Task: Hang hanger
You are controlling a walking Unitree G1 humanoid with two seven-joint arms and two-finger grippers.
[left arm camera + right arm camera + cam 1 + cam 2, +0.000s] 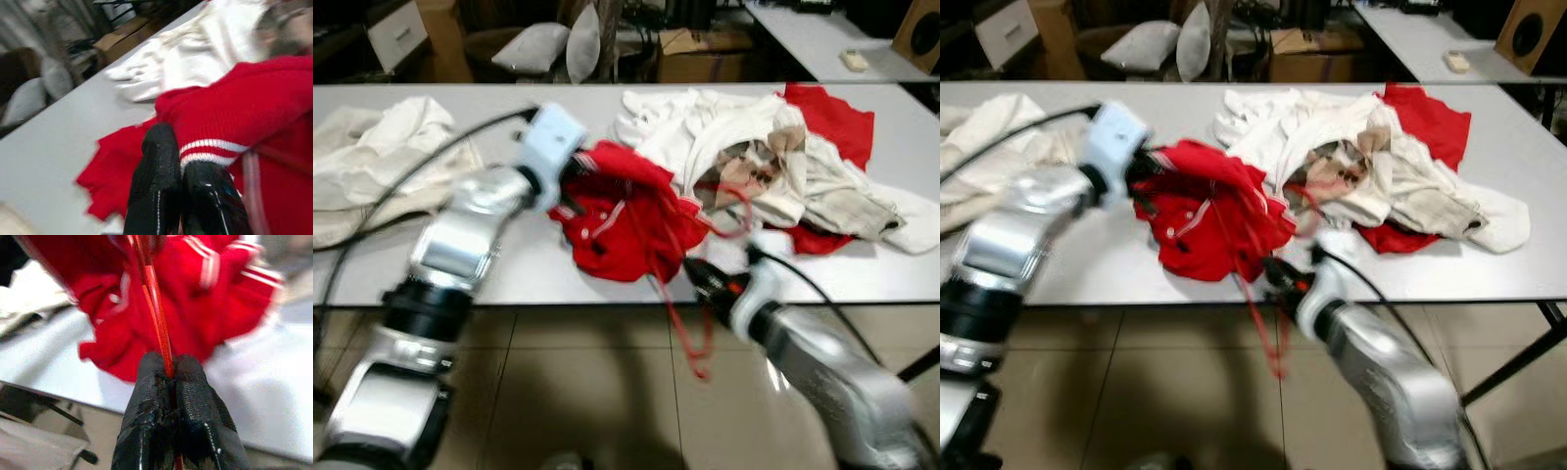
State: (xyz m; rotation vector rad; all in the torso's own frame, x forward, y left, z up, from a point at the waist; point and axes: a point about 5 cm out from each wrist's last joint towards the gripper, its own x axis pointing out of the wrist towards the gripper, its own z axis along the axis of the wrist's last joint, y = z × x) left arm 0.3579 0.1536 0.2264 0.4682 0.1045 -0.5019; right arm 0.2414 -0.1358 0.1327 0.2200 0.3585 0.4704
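A red garment (626,220) with white stripes lies bunched at the middle of the grey table (509,269). My left gripper (570,181) is at its upper left edge, shut on the fabric beside a striped band (210,147). A thin red hanger (677,318) runs from inside the garment down over the table's front edge. My right gripper (697,274) is shut on the hanger's wire (156,308) at that edge, and part of the hanger is hidden in the cloth.
A heap of white and beige clothes (754,157) lies right of the garment, over another red cloth (832,117). White fabric (372,157) covers the table's left end. Pillows (533,44) and boxes (690,54) stand behind. Tiled floor (587,392) is below.
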